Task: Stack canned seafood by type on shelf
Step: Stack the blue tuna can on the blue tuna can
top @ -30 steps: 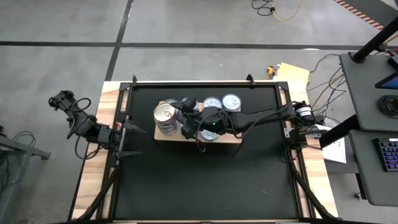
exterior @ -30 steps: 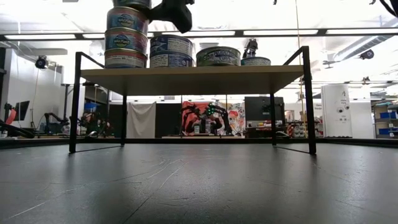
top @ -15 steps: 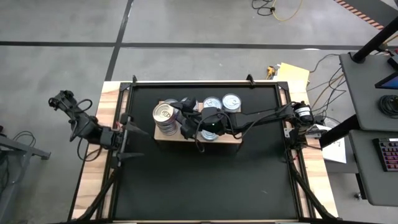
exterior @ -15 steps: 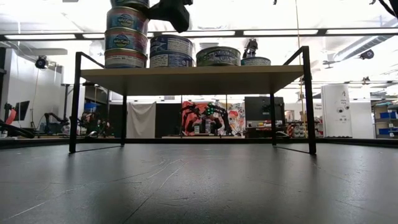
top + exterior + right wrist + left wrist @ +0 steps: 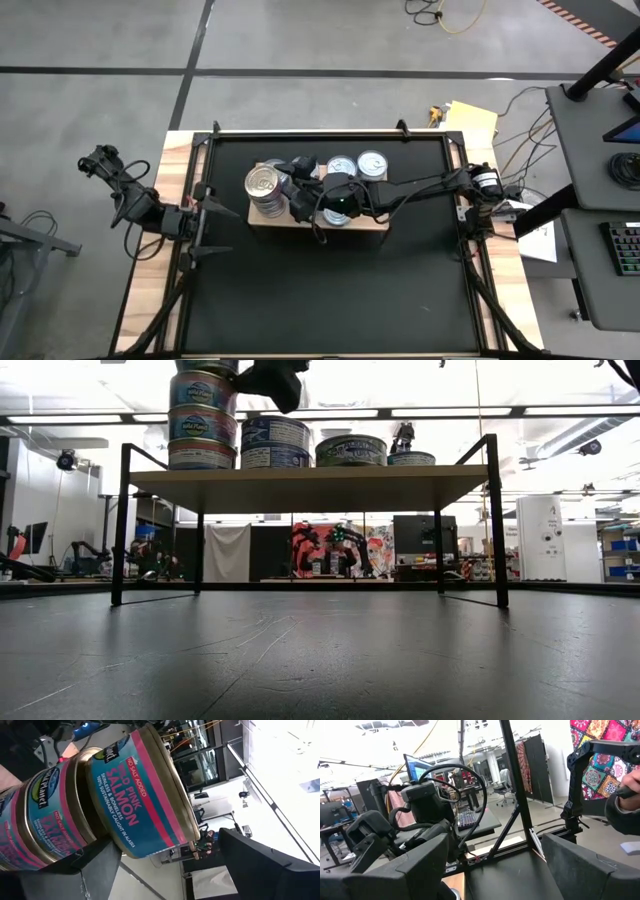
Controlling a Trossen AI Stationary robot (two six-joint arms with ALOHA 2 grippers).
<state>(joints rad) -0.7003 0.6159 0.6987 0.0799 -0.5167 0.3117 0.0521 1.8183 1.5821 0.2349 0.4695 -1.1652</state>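
Low view, near to far: black mat (image 5: 320, 660) fills the lower frame, shelf (image 5: 300, 487) mid-frame w/ cans on top. Tall stack (image 5: 203, 415) at upper left, shorter stack (image 5: 276, 443) beside it, single cans further right. Right gripper (image 5: 300, 185) sits just beside the tall stack's top can (image 5: 145, 790), jaws open, nothing held. Left gripper (image 5: 205, 215) at the table's left edge in the high view, jaws open, empty.
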